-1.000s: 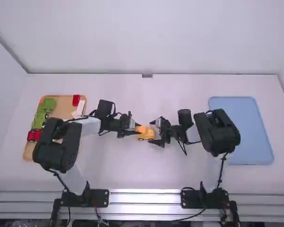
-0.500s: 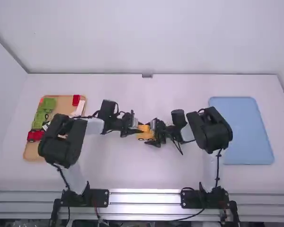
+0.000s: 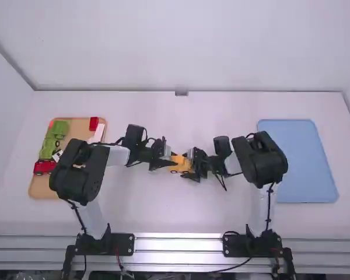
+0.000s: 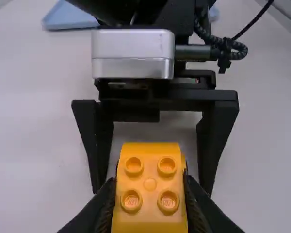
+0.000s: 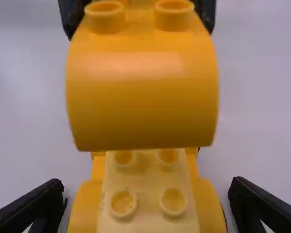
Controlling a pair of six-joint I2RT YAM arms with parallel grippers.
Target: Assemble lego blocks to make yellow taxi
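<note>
From where I stand, it's the right pincer (image 5: 146,187) that has moved most: over the last second it has come in toward the left arm, closing most of the gap at the yellow car. Since half a second ago it has barely shifted, easing back a touch at most. The left pincer (image 4: 150,190) has hardly moved, and its fingers are snug on the two sides of a yellow rounded block (image 5: 143,97) with studs on top. The right one stands wide, a finger either side of the yellow car base (image 5: 148,209), not gripping it.

So the two yellow parts are together mid-tabletop (image 3: 186,210), between the arms. I can't tell whether the block is pressed home on the base. My guess is that the right arm has come in to steady the base or help seat the block; closing off-centre could skew the joint.

Off to the left, the wooden tray (image 3: 80,137) holds green blocks (image 3: 48,146) and a red car (image 3: 44,167); the blue tray (image 3: 297,160) lies to the right.
</note>
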